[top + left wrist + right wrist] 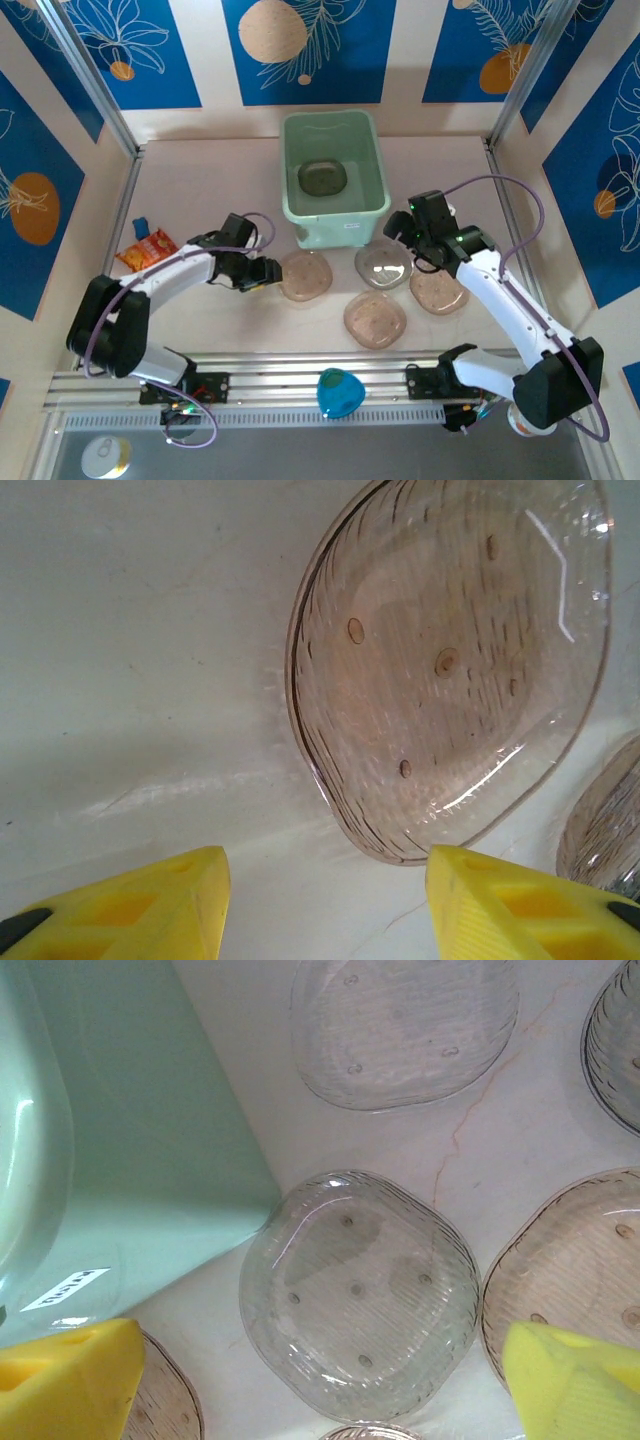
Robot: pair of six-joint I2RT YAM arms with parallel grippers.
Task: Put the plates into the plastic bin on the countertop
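Four plates showed from above on the countertop (pixel 200 190), all lying flat in front of the bin (pixel 372 160). Nearest to the arms' bases sat the brownish plate (pixel 375 318). Slightly farther, to the right, lay the right pink plate (pixel 438 291), partly under the right arm. The left pink plate (pixel 305 275) lay off to the left, and the clear plate (pixel 382 265) lay just before the bin's front wall.

The left gripper (pixel 268 272) was low at the left pink plate's left edge. In the left wrist view this plate (pixel 450 660) lay just ahead of the gripper (pixel 325 900), whose fingers (pixel 150 900) stood apart with bare countertop between them, gripping nothing. Its right finger was just beside the plate's near rim; whether it touched, I cannot tell.

The right gripper (pixel 402 230) hung above the clear plate, by the bin's front right corner. Its wrist view showed its claw (pixel 320 1380) spread wide and empty, the clear plate (pixel 355 1295) centred below it, and other plates close around. The bin's corner (pixel 150 1140) stood just beside that plate.

An orange packet (pixel 147 250) lay well to the left. Farthest back, inside the mint-green bin, one dark plate (pixel 322 178) rested on the bottom.
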